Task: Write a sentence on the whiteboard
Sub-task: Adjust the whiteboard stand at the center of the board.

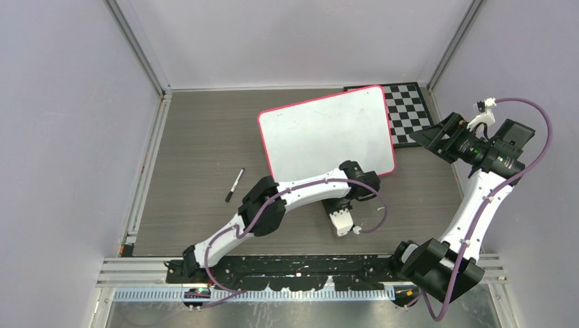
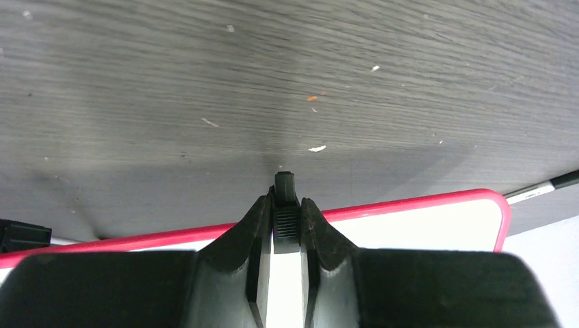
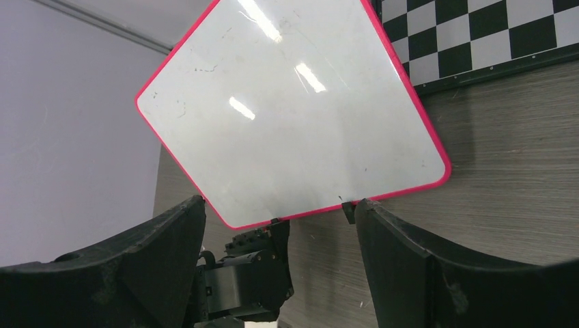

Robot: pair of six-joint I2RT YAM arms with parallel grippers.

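Here, the left gripper (image 2: 287, 205) is clamped on a black clip (image 2: 285, 183) at the near rim of the whiteboard (image 1: 328, 130), apparently steadying it on the bench (image 1: 205, 137); the right gripper (image 1: 429, 139) hangs raised just off the board's right edge, by the near corner of the checkerboard (image 1: 410, 109), its fingers wide apart and holding nothing. The whiteboard lies flat, right of centre and skewed, its far right corner overlapping the checkerboard; its face shows only faint smudges, and no sentence is legible. The marker (image 1: 235, 185) lies on the bench left of the board, well apart from both grippers; its long axis runs roughly near-to-far, the far end leaning right. Judged from this layout, writing has not begun; the marker lies on the left arm's side and across the board from the right gripper, so the nearer arm is the occupied one, and the free arm would have to reach across the board.
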